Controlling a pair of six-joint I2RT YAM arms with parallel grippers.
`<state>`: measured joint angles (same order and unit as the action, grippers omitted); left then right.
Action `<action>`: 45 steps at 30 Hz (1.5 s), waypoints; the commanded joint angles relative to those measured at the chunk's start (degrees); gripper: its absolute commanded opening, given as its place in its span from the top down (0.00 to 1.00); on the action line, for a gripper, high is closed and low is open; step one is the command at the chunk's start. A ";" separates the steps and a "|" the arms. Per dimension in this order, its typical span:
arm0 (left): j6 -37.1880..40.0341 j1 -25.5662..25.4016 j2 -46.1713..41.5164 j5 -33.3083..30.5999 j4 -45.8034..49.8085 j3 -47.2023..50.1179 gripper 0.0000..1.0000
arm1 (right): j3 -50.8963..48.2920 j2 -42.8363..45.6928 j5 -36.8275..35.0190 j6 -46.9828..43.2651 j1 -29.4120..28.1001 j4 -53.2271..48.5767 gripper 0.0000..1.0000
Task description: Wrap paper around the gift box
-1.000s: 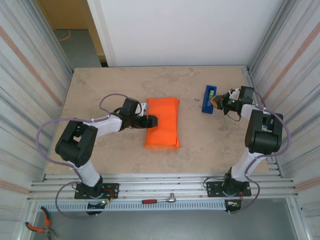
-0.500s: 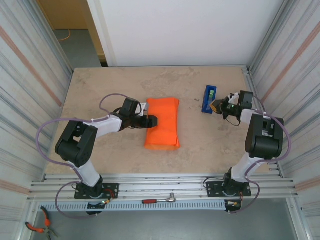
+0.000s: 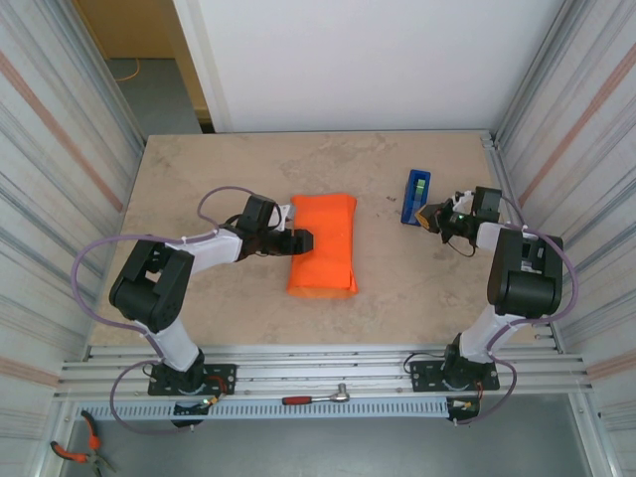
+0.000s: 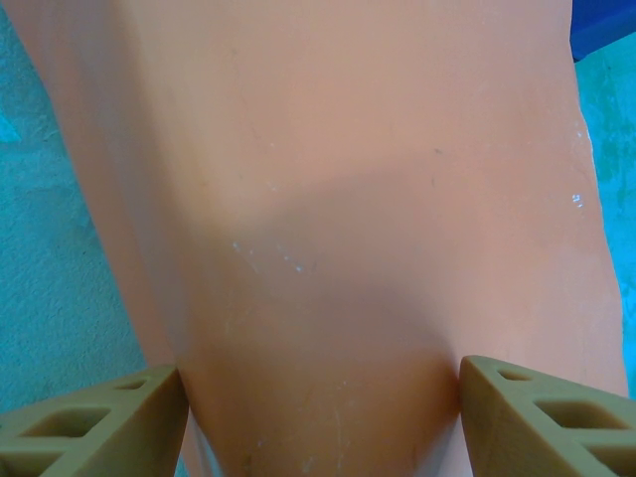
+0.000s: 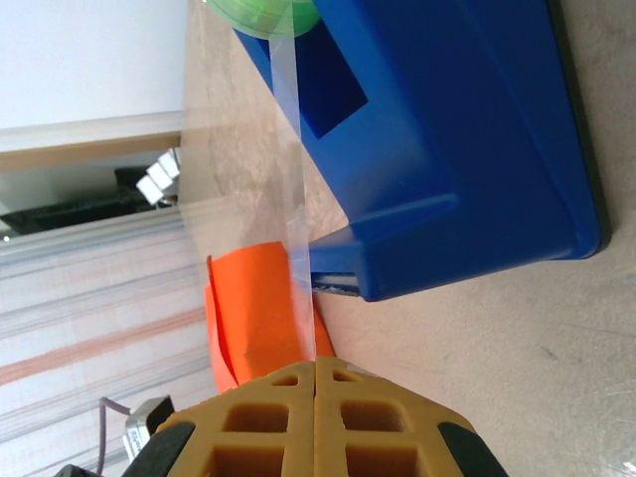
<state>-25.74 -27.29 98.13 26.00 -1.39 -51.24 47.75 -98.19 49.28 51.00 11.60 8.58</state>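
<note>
The paper [image 3: 326, 243] lies in the middle of the frame in the top view, on a beige table [image 3: 219, 169] with a stone-like mottled surface. It is folded into a long, slightly puffy rectangular packet with soft rounded edges, and its short sides point to the top and the bottom of the frame. Its colour is plain bright orange and its surface is matte. The left gripper [image 3: 306, 241] reaches in from the left and sits on the left edge of this packet. In the left wrist view its tan, ribbed plastic fingers [image 4: 89, 427] stand spread apart in the lower corners. The smooth orange sheet, with a shallow dent and some tiny pale specks, fills all the space between them. Whether the fingers squeeze the paper or only rest on it I cannot tell. At the upper right of the top view stands the tape dispenser [image 3: 416, 196], a narrow blue block of glossy hard plastic with a green roll [image 5: 263, 15] in it. The right gripper [image 3: 429, 214] is just beside its lower end. In the right wrist view its two fingertips are pressed together, and they pinch the end of a thin, clear tape strip [image 5: 291, 119] that runs straight down from the roll past the dispenser's serrated tip.
</note>
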 commanded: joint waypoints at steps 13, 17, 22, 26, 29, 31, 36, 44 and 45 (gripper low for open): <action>1.42 -0.92 3.83 -5.70 7.71 3.26 0.30 | -1.83 -4.79 -0.90 -0.39 0.18 1.04 1.00; 1.42 -0.92 3.75 -5.70 7.71 3.17 0.30 | -1.43 -6.98 -0.79 0.88 0.16 2.91 1.00; 1.48 -0.92 3.83 -5.78 7.78 3.05 0.30 | -0.77 -9.47 -0.81 2.54 -0.34 5.01 1.00; 1.35 -0.88 3.89 -5.70 7.79 2.99 0.30 | -0.40 -11.16 -0.79 4.01 -1.00 6.95 1.00; 1.43 -0.91 3.79 -5.85 7.92 2.90 0.30 | -0.42 -12.00 -0.85 5.10 -1.61 8.35 1.00; 1.44 -0.88 3.75 -5.79 7.91 2.80 0.30 | -0.41 -12.08 -0.73 5.60 -1.96 9.09 1.00; 1.47 -0.92 3.65 -5.78 8.13 2.79 0.30 | -0.81 -9.36 0.02 5.60 -2.58 9.14 1.00; 1.70 -0.92 3.35 -5.98 8.46 2.98 0.30 | 1.52 -0.68 0.72 1.68 -6.42 0.94 1.00; 1.69 -0.92 3.30 -6.07 8.46 2.99 0.29 | 1.96 0.17 0.73 1.18 -7.22 -0.27 1.00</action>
<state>-25.76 -27.29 98.04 25.87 -1.34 -51.24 47.51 -101.91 49.32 54.76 6.31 13.04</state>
